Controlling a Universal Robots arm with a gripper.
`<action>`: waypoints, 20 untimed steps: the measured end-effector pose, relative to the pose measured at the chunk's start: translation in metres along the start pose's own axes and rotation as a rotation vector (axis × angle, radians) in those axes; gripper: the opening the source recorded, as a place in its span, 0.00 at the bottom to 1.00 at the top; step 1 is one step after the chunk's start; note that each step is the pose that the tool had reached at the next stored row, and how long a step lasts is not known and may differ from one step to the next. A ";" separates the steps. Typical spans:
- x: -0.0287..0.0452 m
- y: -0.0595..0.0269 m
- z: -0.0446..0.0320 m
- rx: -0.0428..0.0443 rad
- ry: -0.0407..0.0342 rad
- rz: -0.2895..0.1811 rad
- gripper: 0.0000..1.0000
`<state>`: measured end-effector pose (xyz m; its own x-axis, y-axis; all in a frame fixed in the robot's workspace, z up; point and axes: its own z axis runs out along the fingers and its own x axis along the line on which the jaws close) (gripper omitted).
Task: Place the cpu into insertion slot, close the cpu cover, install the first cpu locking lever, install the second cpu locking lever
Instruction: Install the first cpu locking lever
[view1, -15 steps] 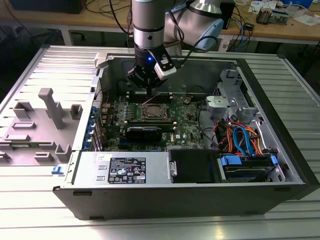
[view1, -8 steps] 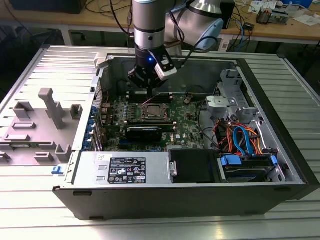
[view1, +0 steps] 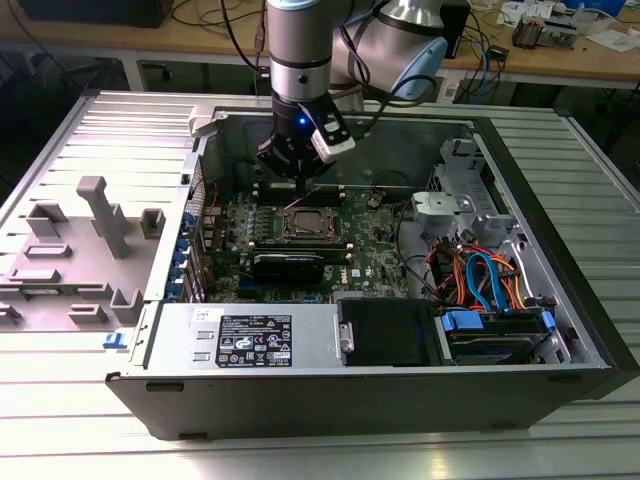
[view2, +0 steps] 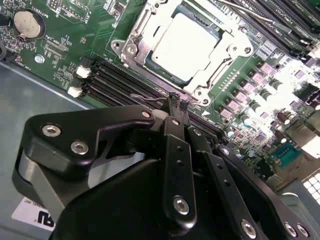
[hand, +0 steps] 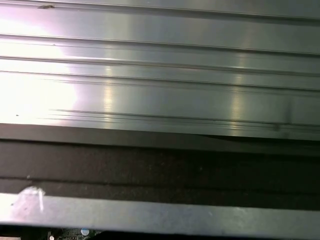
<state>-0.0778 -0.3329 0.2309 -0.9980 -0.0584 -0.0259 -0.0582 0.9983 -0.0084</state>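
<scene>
Our black metal fingers (view2: 172, 120) are drawn together at the tips in the second wrist view, with no gap showing between them. A thin silvery wire lever (view2: 143, 98) runs right up to them, though we cannot tell whether it is pinched. Our gripper (view2: 178, 101) hangs just beside the square dark insertion slot with its silvery rim (view2: 125, 50), over the long black memory slots (view2: 112, 80) that flank it. Inside that slot lies the small flat silvery-grey cpu (view2: 187, 42). The thin silvery cpu cover (view2: 147, 35) lies flat around it, and the chip shows through its window. So we judge placing and closing done and the first lever beside our fingers. That step calls for a steady press that tucks the wire under its catch. We count one chip, one slot, one cover, and one lever we are sure of
</scene>
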 end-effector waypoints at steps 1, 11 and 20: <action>-0.0001 0.0001 0.0002 0.0000 0.0000 0.000 0.11; -0.0004 0.0006 0.0023 0.0005 0.0002 0.022 0.11; -0.0015 0.0006 0.0050 0.0011 0.0002 0.022 0.11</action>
<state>-0.0761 -0.3323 0.2259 -0.9990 -0.0366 -0.0258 -0.0364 0.9993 -0.0089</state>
